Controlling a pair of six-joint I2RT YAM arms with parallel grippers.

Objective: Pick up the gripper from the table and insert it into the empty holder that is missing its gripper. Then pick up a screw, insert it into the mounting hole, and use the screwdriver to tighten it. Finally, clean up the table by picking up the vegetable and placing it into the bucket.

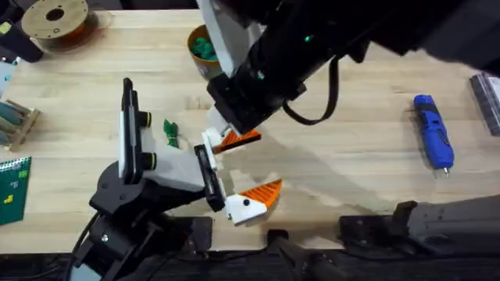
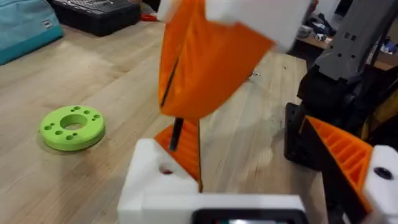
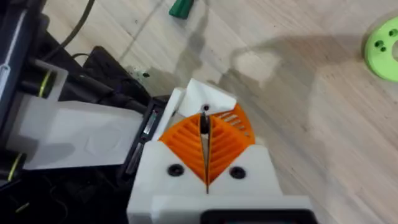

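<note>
The right gripper [image 1: 234, 139] reaches across the middle of the table and hangs directly over the left arm's white holder [image 1: 209, 150]. Its orange pads [image 3: 205, 146] are pressed together on a thin dark screw [image 3: 204, 123], held point-down above the orange wedge gripper [image 2: 183, 146] seated in that holder. The mounting hole appears to lie just below the tip. The left gripper [image 1: 234, 176] stands wide open, holding nothing. The blue screwdriver [image 1: 432, 131] lies well apart, on the right arm's side.
</note>
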